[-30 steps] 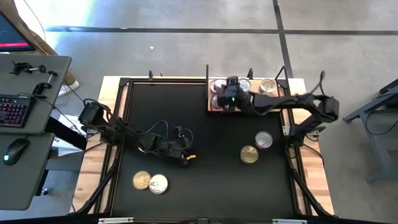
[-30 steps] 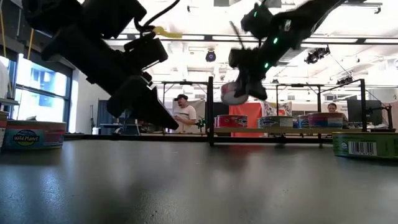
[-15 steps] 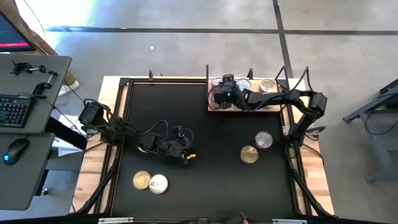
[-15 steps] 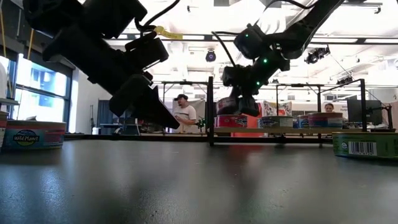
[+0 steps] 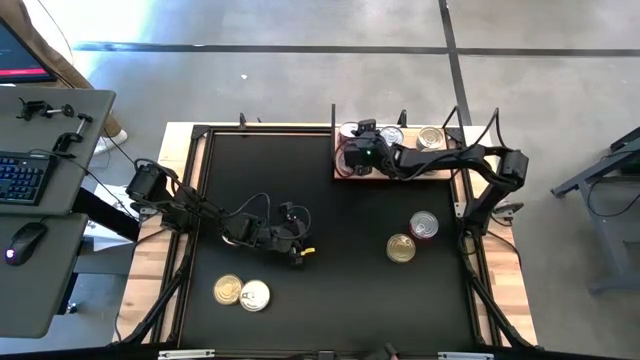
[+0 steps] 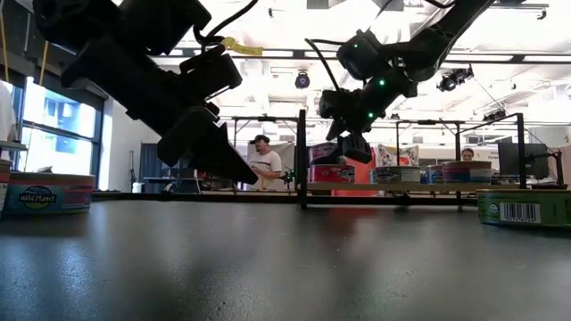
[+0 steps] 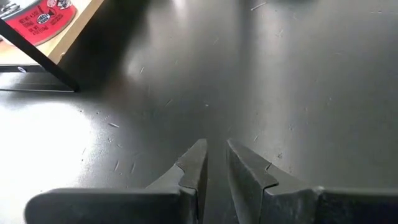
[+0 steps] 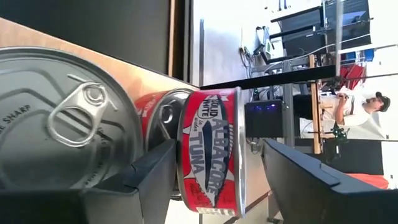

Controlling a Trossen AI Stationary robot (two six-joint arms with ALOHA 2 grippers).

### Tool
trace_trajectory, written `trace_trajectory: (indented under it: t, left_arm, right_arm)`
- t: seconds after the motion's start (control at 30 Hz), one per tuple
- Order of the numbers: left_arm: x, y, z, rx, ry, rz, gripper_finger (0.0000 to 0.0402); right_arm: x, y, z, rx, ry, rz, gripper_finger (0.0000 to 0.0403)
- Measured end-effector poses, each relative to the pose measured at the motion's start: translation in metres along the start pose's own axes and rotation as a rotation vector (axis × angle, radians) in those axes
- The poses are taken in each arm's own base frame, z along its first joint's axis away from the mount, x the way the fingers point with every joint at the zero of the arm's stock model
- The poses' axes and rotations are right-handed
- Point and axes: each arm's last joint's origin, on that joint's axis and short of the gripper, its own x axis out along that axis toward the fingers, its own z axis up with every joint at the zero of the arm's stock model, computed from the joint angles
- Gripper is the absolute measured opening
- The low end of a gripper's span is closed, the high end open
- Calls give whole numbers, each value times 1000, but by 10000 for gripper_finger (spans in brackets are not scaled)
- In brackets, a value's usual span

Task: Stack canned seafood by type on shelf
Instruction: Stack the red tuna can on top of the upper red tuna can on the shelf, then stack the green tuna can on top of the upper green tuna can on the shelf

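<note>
Right gripper (image 5: 352, 156) is over the left end of the shelf (image 5: 440, 170), far right part of the desk (image 5: 340, 290). In the right wrist view its fingers (image 8: 155, 171) are spread, with a red-sided tuna can (image 8: 211, 149) between them. That can sits on top of another red can (image 8: 158, 115); pad contact can't be confirmed. A silver-lid can (image 8: 56, 118) with a pull tab sits right beside that stack on the shelf board. Low view shows the right gripper (image 6: 343, 147) just above the red stack (image 6: 332, 171) at the shelf's left post.

Other shelf cans: 2 more visible to the right, one silver (image 5: 393, 136), one gold (image 5: 431, 138).

Loose on the black mat (image 5: 330, 210): a red-sided silver can (image 5: 424, 226) touching a gold can (image 5: 401, 248) at mid right; a gold can (image 5: 228, 290) touching a silver can (image 5: 255, 295) at near left.

Left gripper (image 5: 300, 254) hangs over mid mat, well apart from every can, fingers (image 7: 196, 165) nearly pressed together on nothing.
</note>
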Motion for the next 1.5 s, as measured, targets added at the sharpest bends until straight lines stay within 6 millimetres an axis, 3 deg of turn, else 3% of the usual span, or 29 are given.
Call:
trace_trajectory:
  t: [0.53,0.67,0.83,1.0,1.27,1.5]
  left_arm:
    - [0,0,0,-1,0,0,49]
    - [0,0,0,-1,0,0,49]
    - [-1,-2,0,2,-1,-5,49]
    - [-4,-7,-1,13,-5,-21,49]
    - [-6,-11,-1,22,-8,-32,49]
    - [-3,-6,-1,0,-4,-17,49]
  right_arm:
    - [-13,-12,18,-5,85,110,229]
    - [-26,-19,31,10,163,106,229]
    - [-54,-17,47,32,226,218,229]
    - [-86,-8,49,48,269,326,229]
    - [-139,12,9,300,193,331,229]
    - [-164,72,-1,626,-143,457,229]
